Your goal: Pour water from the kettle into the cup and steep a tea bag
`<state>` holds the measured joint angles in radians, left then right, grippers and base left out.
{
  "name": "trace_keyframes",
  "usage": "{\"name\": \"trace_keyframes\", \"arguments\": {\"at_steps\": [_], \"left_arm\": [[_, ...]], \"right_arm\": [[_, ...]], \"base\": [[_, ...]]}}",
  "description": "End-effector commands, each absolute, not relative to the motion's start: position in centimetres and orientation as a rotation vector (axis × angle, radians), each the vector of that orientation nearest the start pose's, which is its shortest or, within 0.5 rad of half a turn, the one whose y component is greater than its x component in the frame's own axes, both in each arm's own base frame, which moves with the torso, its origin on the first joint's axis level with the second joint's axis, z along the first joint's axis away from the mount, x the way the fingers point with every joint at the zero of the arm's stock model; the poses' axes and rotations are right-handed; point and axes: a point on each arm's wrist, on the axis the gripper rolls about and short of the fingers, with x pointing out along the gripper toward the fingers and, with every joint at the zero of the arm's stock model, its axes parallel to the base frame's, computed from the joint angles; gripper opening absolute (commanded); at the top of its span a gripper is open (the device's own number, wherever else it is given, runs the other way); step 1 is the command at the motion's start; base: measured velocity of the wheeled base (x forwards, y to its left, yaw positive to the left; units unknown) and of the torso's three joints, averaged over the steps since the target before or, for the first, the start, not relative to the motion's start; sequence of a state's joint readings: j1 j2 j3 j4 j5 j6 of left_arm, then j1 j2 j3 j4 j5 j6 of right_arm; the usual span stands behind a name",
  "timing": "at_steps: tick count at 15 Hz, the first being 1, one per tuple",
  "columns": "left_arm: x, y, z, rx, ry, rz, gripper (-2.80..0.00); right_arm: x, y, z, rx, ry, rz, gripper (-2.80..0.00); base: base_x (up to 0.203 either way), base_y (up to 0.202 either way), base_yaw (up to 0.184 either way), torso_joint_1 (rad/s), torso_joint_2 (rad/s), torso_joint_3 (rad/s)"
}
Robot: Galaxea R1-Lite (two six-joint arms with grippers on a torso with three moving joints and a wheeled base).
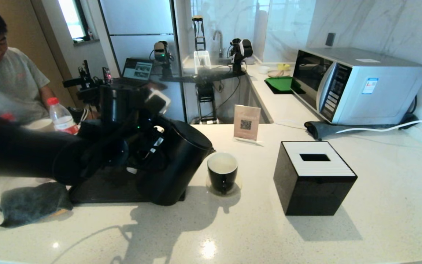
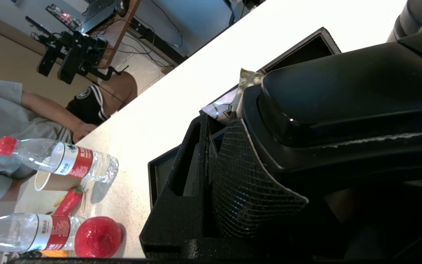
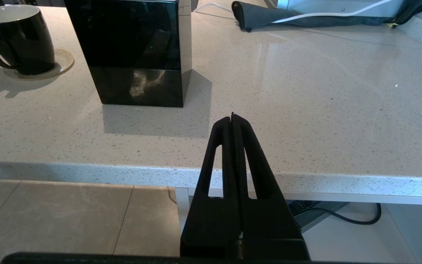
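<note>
My left gripper point(image 1: 137, 145) is clamped on the loop handle of the matte black jug-shaped kettle point(image 1: 176, 165), which sits left of centre in the head view, tilted with its pointed spout point(image 1: 212, 149) leaning toward the small black cup with white inside point(image 1: 222, 172). In the left wrist view the meshed finger pad point(image 2: 247, 183) presses against the handle, so the hold looks firm. The kettle's base is low over, or perhaps resting on, the near right corner of the flat black tray point(image 1: 104, 189); I cannot tell which. The cup stands on a clear round coaster point(image 1: 235, 187) just right of the kettle, the spout at the cup's left rim, not clearly over its opening. No stream of water is visible, and I cannot tell if the cup holds any; I judge the pour as only starting. To do it well: bring the spout over the middle of the cup before adding tilt, then rotate slowly about the spout so the stream lands inside, and hold the handle grip steady against the shifting weight. Risk: water running down the kettle wall onto the speckled white counter point(image 1: 233, 227). What look like tea bag packets are visible in the black tray, behind the kettle. My right gripper point(image 3: 233, 121) is parked at the near counter edge, fingers pressed together and holding nothing, well apart from the black tissue box with white slotted top point(image 1: 315, 176).
</note>
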<state>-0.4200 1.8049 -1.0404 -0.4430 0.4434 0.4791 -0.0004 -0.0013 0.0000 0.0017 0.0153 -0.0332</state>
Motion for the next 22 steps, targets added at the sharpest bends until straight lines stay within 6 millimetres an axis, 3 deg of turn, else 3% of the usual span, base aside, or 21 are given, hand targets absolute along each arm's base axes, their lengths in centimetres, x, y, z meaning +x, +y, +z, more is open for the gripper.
{"name": "trace_keyframes", "arguments": {"at_steps": [1, 22], "left_arm": [[31.9, -13.2, 19.2, 0.615, 0.295, -0.046, -2.8], [31.7, -14.9, 19.0, 0.661, 0.309, -0.042, -2.8]], "right_arm": [[-2.3, 0.0, 7.5, -0.034, 0.001, 0.014, -2.8], [-2.3, 0.0, 7.5, -0.034, 0.001, 0.015, -2.8]], "base": [[0.0, 0.0, 0.0, 0.0, 0.0, 0.0], [0.0, 0.0, 0.0, 0.0, 0.0, 0.0]]}}
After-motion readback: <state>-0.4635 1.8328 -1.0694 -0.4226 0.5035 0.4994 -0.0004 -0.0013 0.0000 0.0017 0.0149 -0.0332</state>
